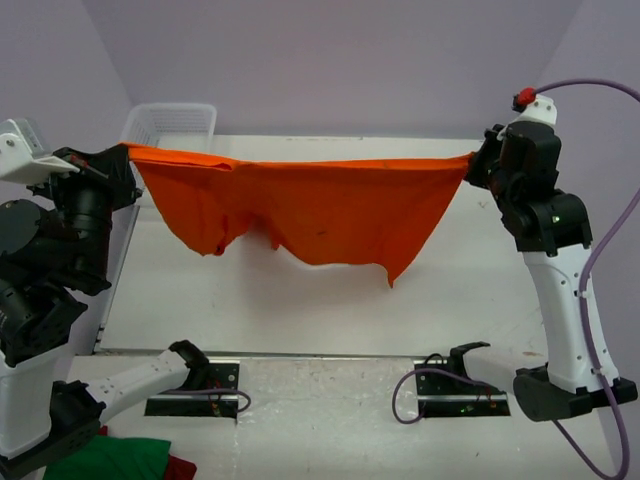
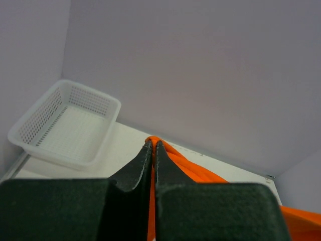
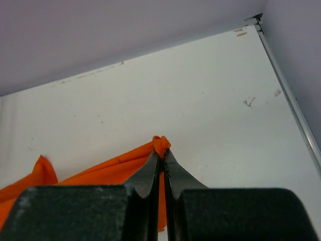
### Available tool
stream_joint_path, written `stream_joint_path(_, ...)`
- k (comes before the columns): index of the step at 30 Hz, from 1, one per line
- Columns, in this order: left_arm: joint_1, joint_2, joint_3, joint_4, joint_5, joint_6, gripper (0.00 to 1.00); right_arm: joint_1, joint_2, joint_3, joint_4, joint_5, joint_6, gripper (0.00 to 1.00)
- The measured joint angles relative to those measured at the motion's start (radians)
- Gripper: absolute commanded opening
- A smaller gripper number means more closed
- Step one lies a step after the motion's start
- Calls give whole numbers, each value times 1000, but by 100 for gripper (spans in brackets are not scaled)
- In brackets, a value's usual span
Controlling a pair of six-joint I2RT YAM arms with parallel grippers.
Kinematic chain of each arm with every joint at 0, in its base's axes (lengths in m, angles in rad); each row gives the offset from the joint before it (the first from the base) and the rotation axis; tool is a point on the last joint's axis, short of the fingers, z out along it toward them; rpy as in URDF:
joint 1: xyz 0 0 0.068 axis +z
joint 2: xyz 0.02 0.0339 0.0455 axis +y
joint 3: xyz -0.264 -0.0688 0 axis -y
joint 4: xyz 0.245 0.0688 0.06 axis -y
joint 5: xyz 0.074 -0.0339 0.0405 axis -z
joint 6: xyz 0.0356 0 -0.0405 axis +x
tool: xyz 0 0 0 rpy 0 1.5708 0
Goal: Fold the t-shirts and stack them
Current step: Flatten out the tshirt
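Observation:
An orange t-shirt [image 1: 310, 205] hangs stretched in the air between my two grippers, above the white table, sagging in the middle with a point hanging down at the right. My left gripper [image 1: 128, 150] is shut on its left corner; in the left wrist view the orange t-shirt [image 2: 200, 173] bulges past the left gripper's [image 2: 152, 144] closed tips. My right gripper [image 1: 474, 157] is shut on the right corner; in the right wrist view the orange t-shirt [image 3: 100, 170] bunches at the right gripper's [image 3: 161, 153] tips.
A white mesh basket [image 1: 170, 124] stands at the table's back left corner, also in the left wrist view [image 2: 65, 123]. Green and red cloth [image 1: 125, 460] lies off the table at the bottom left. Two black mounts [image 1: 195, 385] [image 1: 460, 385] sit at the near edge.

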Motion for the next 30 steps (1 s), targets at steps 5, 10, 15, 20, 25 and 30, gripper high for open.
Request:
stream_joint_path(5,0,35,71,-3,13,36,0,3,3,145,-44,5,-9,0)
stream_joint_path(10,0,79,115,21,93,87,0,2,-42,212,-32,-18,-40,0)
stream_joint_path(15,0,99,122,54,243,117,0,3,-85,249,-29,-106,-70,0)
stream_joint_path(20,0,113,194,78,436,138,0,3,-140,287,-35,-247,-85,0)
stream_joint_path(25,0,126,313,97,587,137,0,3,-195,351,-41,-393,-85,0)
stream_joint_path(30,0,116,383,140,686,130,0,3,-257,423,-40,-483,-80,0)
